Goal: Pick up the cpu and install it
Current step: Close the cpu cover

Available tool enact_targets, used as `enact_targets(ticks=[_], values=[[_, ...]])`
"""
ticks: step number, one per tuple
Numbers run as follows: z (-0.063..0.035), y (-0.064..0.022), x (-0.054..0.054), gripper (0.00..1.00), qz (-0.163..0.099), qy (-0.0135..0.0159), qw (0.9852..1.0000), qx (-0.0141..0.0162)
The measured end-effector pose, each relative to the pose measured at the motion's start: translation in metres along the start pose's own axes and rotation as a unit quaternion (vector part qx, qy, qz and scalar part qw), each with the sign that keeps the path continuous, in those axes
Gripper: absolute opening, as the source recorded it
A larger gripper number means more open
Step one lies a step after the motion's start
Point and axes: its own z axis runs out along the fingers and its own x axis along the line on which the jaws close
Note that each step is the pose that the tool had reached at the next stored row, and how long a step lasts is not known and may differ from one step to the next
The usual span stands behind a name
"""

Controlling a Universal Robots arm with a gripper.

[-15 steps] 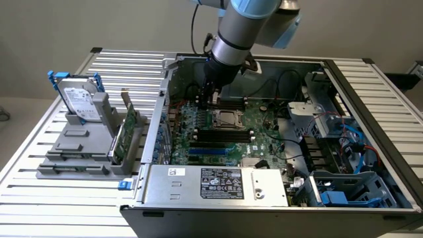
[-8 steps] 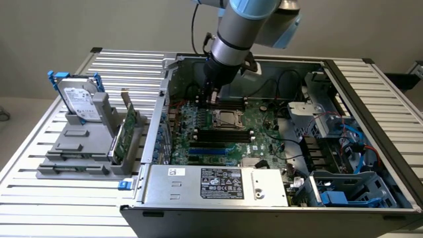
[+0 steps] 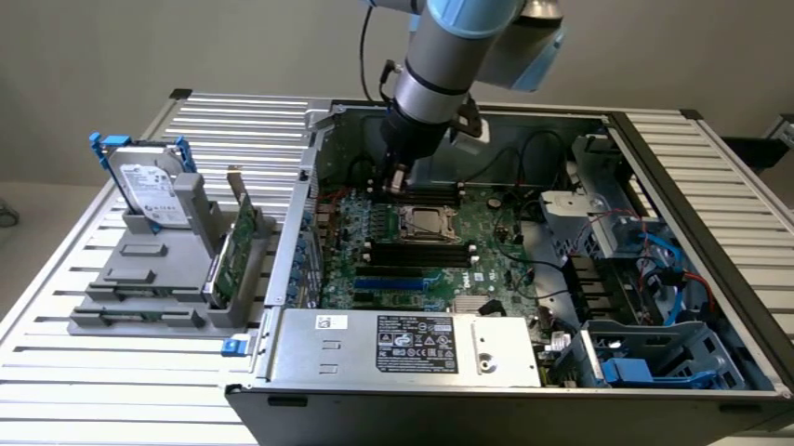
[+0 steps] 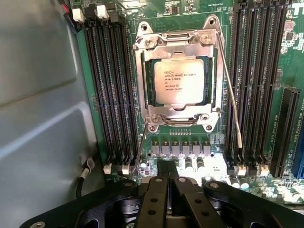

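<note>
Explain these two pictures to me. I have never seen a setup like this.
One picture is taken from off the arm. It shows a grey robot arm reaching into an open computer case on a slatted table. Beside the case, a hard drive stands in a grey holder. The other picture comes from a camera on the wrist, looking past the black gripper at the motherboard. The gripper is shut and holds nothing. The cpu, the silver square, sits in a metal socket frame.
</note>
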Motion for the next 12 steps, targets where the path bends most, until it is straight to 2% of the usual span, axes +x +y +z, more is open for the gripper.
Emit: enact_targets(ticks=[5,12], values=[[-0.0002,-0.0025,0.0,0.11,0.023,0.0086,0.9997,-0.0026],[-0.0004,-0.0136,-0.001,0.11,0.027,0.0306,0.9992,-0.0012]])
